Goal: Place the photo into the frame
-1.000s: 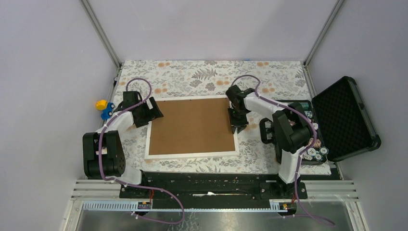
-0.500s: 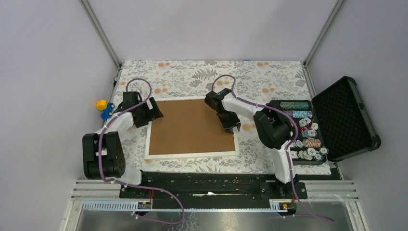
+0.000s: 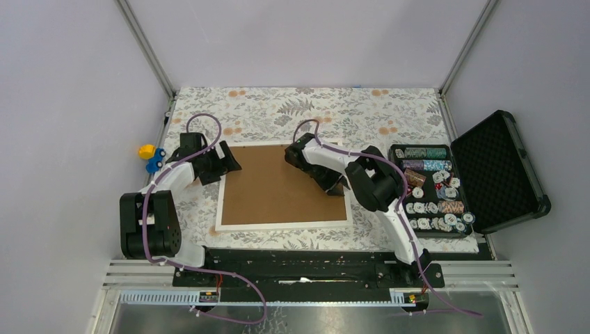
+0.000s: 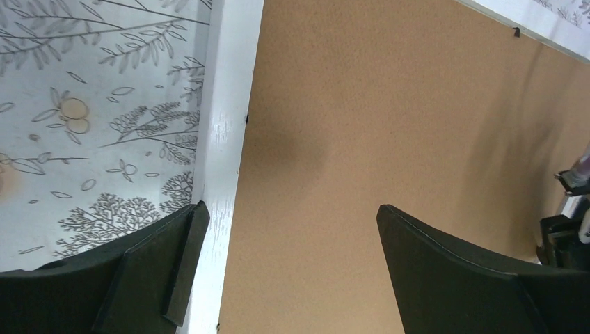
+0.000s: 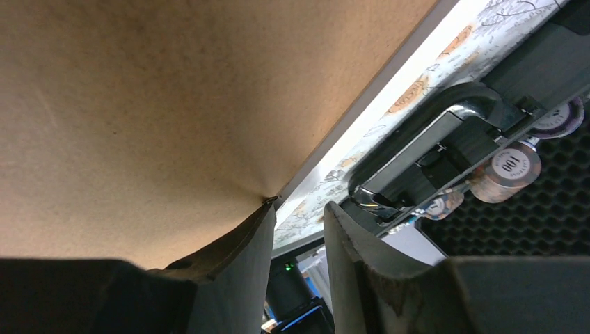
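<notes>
The white frame (image 3: 285, 225) lies flat on the floral cloth with a brown backing board (image 3: 278, 184) filling it. The photo is hidden. My left gripper (image 3: 229, 161) is open at the frame's upper left corner. In the left wrist view its jaws (image 4: 289, 207) straddle the white frame edge (image 4: 222, 139) and the board (image 4: 389, 104), with nothing between them. My right gripper (image 3: 339, 186) rests low over the board's right side. In the right wrist view its fingers (image 5: 299, 205) stand a narrow gap apart, holding nothing; one fingertip touches a small tab at the board's (image 5: 174, 104) edge, beside the frame rim (image 5: 407, 66).
An open black case (image 3: 497, 170) with rows of poker chips (image 3: 435, 188) sits just right of the frame, close to my right arm. A small yellow and blue toy (image 3: 149, 156) lies off the cloth at the left. Metal posts stand at the back corners.
My right gripper turned nearly in place by the frame's right edge. The frame has slid slightly to the right. The left arm stayed nearly still.
</notes>
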{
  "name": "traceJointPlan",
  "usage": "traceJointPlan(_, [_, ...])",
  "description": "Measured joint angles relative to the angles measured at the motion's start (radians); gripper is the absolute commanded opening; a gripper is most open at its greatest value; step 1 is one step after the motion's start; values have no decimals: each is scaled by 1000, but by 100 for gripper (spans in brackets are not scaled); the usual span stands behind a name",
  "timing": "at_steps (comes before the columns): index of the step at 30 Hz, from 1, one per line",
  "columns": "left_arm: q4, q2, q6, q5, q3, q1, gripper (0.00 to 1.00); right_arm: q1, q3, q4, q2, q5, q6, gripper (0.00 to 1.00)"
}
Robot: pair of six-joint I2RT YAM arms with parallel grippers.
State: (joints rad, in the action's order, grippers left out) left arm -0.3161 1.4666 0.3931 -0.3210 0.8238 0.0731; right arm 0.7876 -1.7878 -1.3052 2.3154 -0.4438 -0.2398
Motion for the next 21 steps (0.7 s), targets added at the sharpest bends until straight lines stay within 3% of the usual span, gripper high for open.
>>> traceJointPlan(8, [-20, -19, 35, -105, -6, 0, 99, -9, -47, -2, -11, 28, 8, 56])
traceJointPlan(14, [-51, -146, 56, -122, -34, 40, 99, -87, -121, 291, -166, 249, -32, 65])
traceJointPlan(21, [-77, -237, 138, -17, -37, 48, 99, -334, 292, 581, -673, 460, -72, 87])
